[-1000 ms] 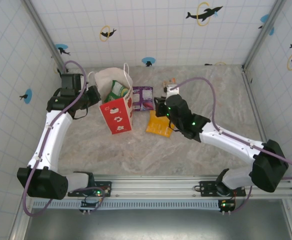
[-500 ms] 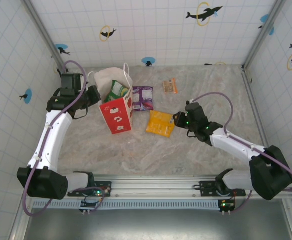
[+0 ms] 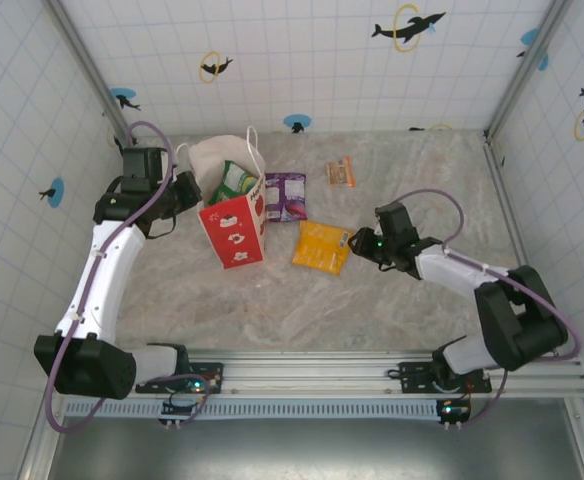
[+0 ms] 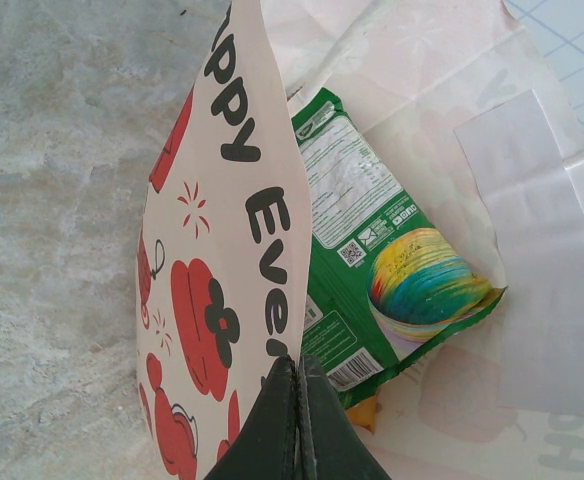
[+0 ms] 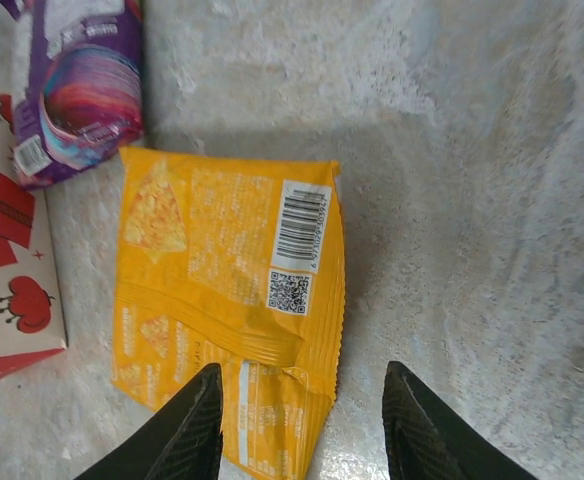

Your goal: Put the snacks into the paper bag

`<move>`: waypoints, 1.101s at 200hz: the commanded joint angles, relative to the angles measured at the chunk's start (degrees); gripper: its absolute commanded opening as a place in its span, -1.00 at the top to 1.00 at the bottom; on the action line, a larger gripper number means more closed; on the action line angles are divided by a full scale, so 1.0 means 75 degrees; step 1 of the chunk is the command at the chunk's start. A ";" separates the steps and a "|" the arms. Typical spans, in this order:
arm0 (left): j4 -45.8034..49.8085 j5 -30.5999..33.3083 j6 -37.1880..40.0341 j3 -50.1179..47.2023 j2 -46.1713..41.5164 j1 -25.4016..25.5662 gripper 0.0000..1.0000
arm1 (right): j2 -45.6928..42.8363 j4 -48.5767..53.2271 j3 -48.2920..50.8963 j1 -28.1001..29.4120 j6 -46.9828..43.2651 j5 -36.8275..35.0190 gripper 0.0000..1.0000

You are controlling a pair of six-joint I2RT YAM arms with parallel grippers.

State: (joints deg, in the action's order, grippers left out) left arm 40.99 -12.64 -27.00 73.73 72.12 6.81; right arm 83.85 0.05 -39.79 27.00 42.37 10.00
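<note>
Paper bag (image 3: 234, 230) stands upright on the table (image 3: 272, 300), far-left part, red front with white figures, mouth open and showing its white inside. Left gripper (image 3: 194, 188) is at the bag's left rim. In the left wrist view its fingers (image 4: 295, 410) are pressed together with the edge of the bag's printed wall (image 4: 227, 250) pinched between them, so it is clamped on the bag and holds the mouth open.

Green packet (image 4: 382, 260) lies inside the bag, against the white inner wall. A bit of something orange peeks out under the packet's lower end; cannot tell what it is. From the top view the green packet (image 3: 234, 182) shows in the bag's mouth.

Purple packet (image 3: 285, 196) lies flat just right of the bag, close to its side. Cannot tell if they touch. Orange packet (image 3: 321, 246) lies flat right of the bag and nearer the arms than the purple one, apart from the bag. Small orange bar (image 3: 342, 171) lies well right of the bag, toward the far wall, alone.

Right gripper (image 3: 357, 240) sits low at the orange packet's right edge, on the side away from the bag. In the right wrist view the right gripper (image 5: 307, 430) has its jaws part open and holds nothing. One finger is over the corner of the orange packet (image 5: 222, 300), the other over bare table. Contact is unclear. That view also catches the purple packet (image 5: 82, 90) and the bag's red corner (image 5: 7, 270).
</note>
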 commanded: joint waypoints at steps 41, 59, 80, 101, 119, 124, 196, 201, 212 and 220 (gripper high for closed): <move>0.0089 -0.0084 0.0144 -0.0080 -0.0030 0.0020 1.00 | 0.0969 -0.0446 -0.0319 -0.0013 -0.0317 0.0346 0.03; 0.0089 -0.0077 0.0128 -0.0071 -0.0018 0.0027 1.00 | 0.1250 -0.0765 -0.0366 -0.0004 -0.0294 0.0456 0.01; 0.0103 -0.0055 0.0125 -0.0058 -0.0018 0.0030 1.00 | 0.1482 -0.1060 -0.0378 0.0021 -0.0272 0.0483 0.00; 0.0123 -0.0028 0.0142 -0.0034 0.0005 0.0024 1.00 | 0.1681 -0.1366 -0.0359 0.0030 -0.0184 0.0534 0.00; 0.0124 -0.0025 0.0133 -0.0026 0.0017 0.0020 1.00 | 0.1841 -0.1653 -0.0360 0.0050 -0.0085 0.0598 0.00; 0.0124 -0.0031 0.0140 -0.0025 0.0028 0.0021 1.00 | 0.1881 -0.1719 -0.0372 0.0055 -0.0058 0.0592 0.00; 0.0159 0.0004 0.0165 -0.0017 0.0064 0.0030 1.00 | 0.2152 -0.1793 -0.0524 0.0311 -0.0204 0.0091 0.68; 0.0159 0.0010 0.0157 -0.0010 0.0064 0.0036 1.00 | 0.2090 -0.1820 -0.0503 0.0315 -0.0222 0.0085 0.77; 0.0170 -0.0001 0.0156 0.0001 0.0064 0.0025 1.00 | 0.1916 -0.1901 -0.0452 0.0327 -0.0258 0.0078 0.92; 0.0170 0.0003 0.0167 0.0013 0.0064 0.0022 1.00 | 0.1772 -0.1947 -0.0408 0.0320 -0.0286 0.0070 0.98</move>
State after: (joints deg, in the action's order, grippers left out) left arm 41.01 -12.62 -26.98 73.73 72.12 6.81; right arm 99.66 -13.47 -42.94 29.08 41.04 12.10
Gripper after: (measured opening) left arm 0.045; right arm 0.057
